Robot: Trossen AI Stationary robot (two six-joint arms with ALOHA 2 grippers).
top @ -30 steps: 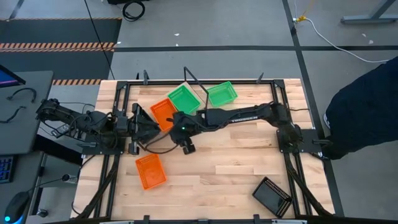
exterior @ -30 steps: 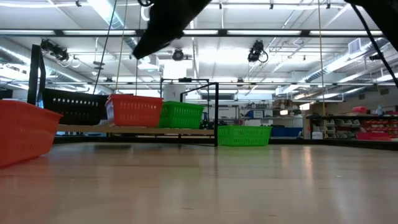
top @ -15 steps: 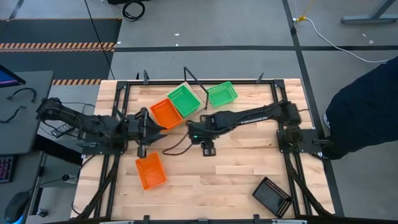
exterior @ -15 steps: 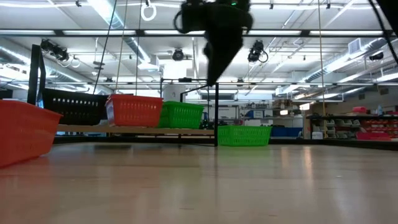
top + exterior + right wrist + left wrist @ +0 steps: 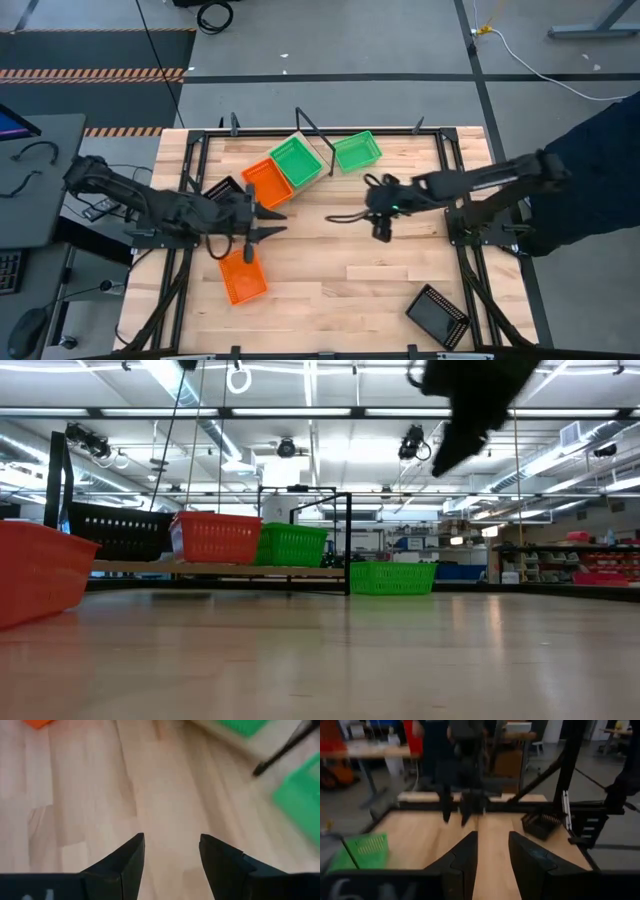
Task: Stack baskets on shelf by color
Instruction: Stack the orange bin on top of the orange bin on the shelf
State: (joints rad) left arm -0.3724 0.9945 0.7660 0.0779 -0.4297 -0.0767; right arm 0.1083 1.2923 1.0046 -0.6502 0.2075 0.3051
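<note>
Grey workshop floor with a striped hazard mat surrounds the butcher-block bench (image 5: 400, 270) in the high view. At its far edge sits the light wood shelf with thin black rails (image 5: 322, 150): an orange mesh basket (image 5: 266, 183) and a bright green mesh basket (image 5: 298, 162) rest on it, with a black mesh basket (image 5: 222, 189) partly hidden beside the orange one. A second green basket (image 5: 357, 150) lies just off the shelf's end, a second orange basket (image 5: 242, 275) near the left arm, and another black basket (image 5: 438, 316) well apart at the near right corner. The left end effector (image 5: 268, 222) hangs well above bare wood beside the loose orange basket, empty; the right end effector (image 5: 381, 232) is over bare wood, empty.

Across the low view, black, orange and green baskets line the shelf (image 5: 200, 568), the loose green basket (image 5: 392, 577) beside it, and a dark arm shows at top.

From the left wrist, the fingers (image 5: 465, 857) are parted over bare wood, holding nothing.

From the right wrist, the fingers (image 5: 127, 855) are spread above bare planks, nothing between them.

Judging by this, the job is early and between picks. Next should come lowering onto a loose basket's rim, probably the orange one under the left arm, then nesting it into its colour mate.
</note>
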